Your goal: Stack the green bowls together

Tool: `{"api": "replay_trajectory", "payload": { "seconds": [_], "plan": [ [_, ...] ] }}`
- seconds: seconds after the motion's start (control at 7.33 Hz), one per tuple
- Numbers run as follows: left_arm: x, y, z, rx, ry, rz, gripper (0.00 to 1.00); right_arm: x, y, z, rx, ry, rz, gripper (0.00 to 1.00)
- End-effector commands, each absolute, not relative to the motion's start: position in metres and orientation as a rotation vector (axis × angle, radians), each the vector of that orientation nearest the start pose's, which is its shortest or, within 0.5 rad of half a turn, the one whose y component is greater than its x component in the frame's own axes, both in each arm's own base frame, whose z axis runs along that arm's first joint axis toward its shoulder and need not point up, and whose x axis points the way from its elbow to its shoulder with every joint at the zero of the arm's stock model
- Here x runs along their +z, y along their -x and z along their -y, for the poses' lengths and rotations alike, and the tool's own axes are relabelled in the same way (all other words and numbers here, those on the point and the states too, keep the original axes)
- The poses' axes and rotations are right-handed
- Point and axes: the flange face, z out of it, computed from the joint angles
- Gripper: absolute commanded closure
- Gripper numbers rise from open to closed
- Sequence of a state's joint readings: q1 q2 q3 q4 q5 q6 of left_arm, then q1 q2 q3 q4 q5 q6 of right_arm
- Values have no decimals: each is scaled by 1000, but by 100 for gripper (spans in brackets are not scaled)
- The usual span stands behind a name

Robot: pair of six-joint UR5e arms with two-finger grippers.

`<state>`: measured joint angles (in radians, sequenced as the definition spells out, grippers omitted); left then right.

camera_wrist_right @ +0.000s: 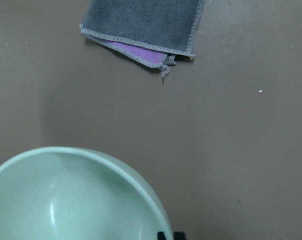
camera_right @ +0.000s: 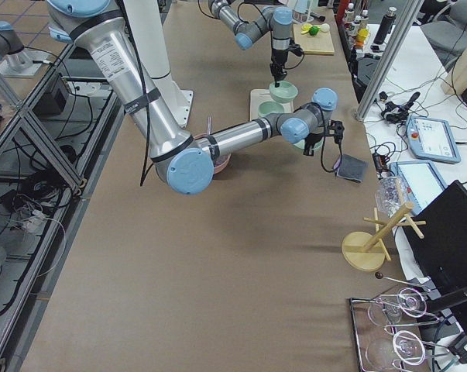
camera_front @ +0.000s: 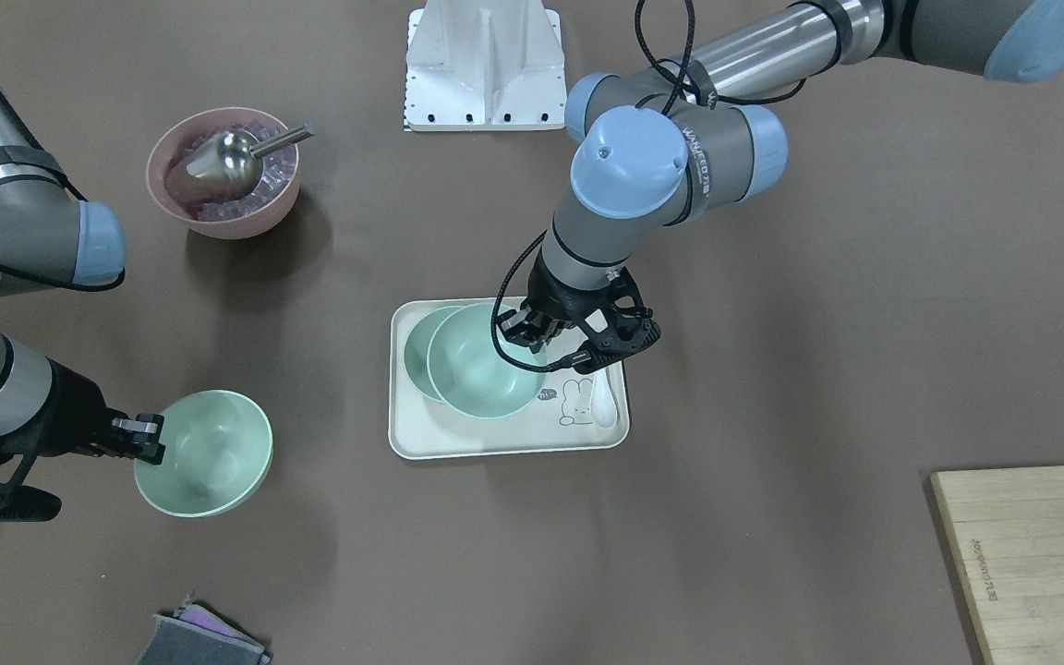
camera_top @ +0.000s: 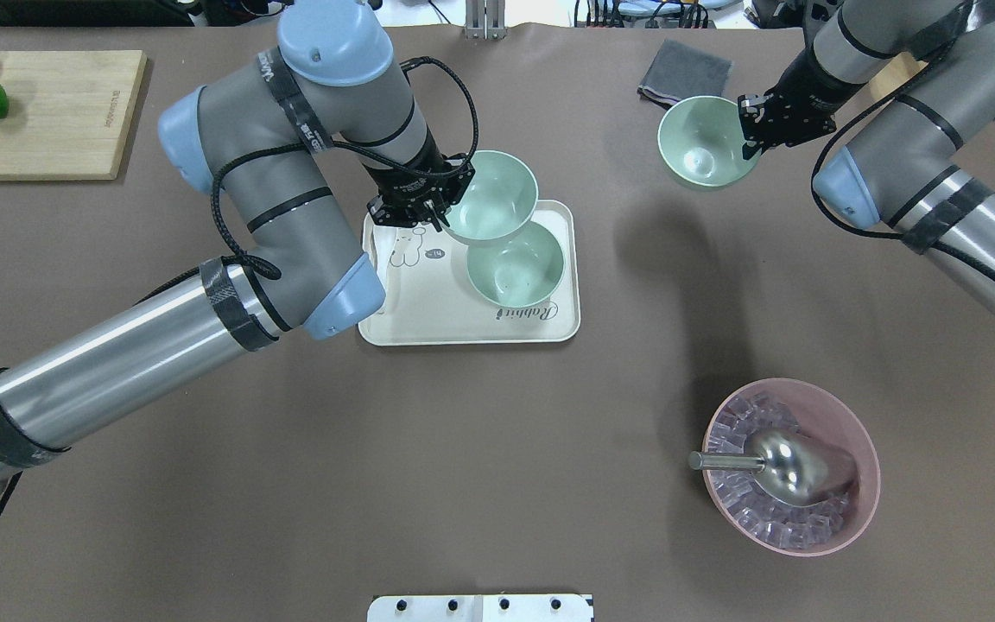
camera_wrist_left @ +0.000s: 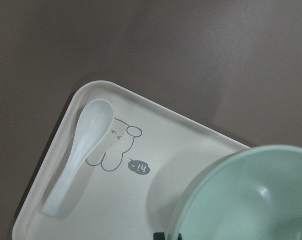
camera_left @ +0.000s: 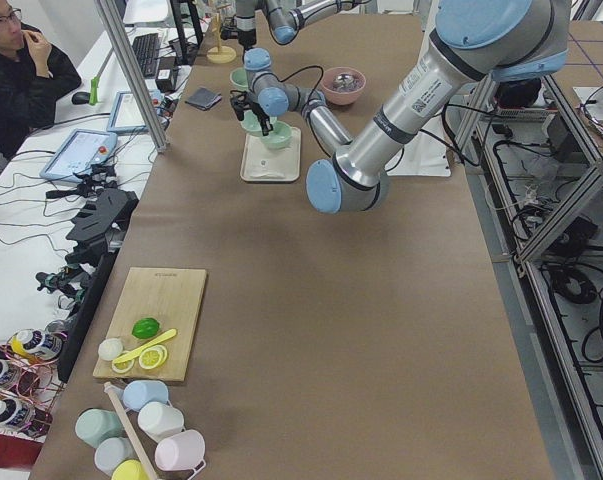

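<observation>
Three pale green bowls are in view. My left gripper (camera_top: 437, 214) is shut on the rim of one green bowl (camera_top: 491, 194) and holds it above the cream tray (camera_top: 428, 321), overlapping a second green bowl (camera_top: 516, 264) that rests on the tray. In the front-facing view the held bowl (camera_front: 486, 369) covers part of the resting one (camera_front: 417, 351). My right gripper (camera_top: 752, 130) is shut on the rim of the third green bowl (camera_top: 705, 142), lifted off the table at the far right; it also shows in the front-facing view (camera_front: 204, 453).
A white spoon (camera_wrist_left: 78, 155) lies on the tray. A pink bowl (camera_top: 847, 428) with ice cubes and a metal scoop (camera_top: 774, 462) stands at the near right. A folded grey cloth (camera_top: 686, 71) lies beyond the right bowl. A wooden cutting board (camera_top: 57, 108) with fruit is at the far left.
</observation>
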<state>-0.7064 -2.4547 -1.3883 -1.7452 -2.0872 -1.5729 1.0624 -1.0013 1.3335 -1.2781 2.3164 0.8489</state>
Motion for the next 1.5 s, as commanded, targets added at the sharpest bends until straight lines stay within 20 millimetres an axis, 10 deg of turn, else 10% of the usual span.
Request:
{"api": "replay_trajectory", "payload": {
  "seconds": [0.0, 1.23, 1.36],
  "plan": [
    [157, -556, 537, -395, 165, -958, 100, 387, 294, 666, 84, -11, 942, 100],
    [159, -579, 520, -371, 116, -976, 100, 382, 295, 667, 81, -11, 949, 100],
    [159, -579, 522, -378, 90, -977, 65, 381, 295, 667, 80, -13, 950, 100]
  ]
}}
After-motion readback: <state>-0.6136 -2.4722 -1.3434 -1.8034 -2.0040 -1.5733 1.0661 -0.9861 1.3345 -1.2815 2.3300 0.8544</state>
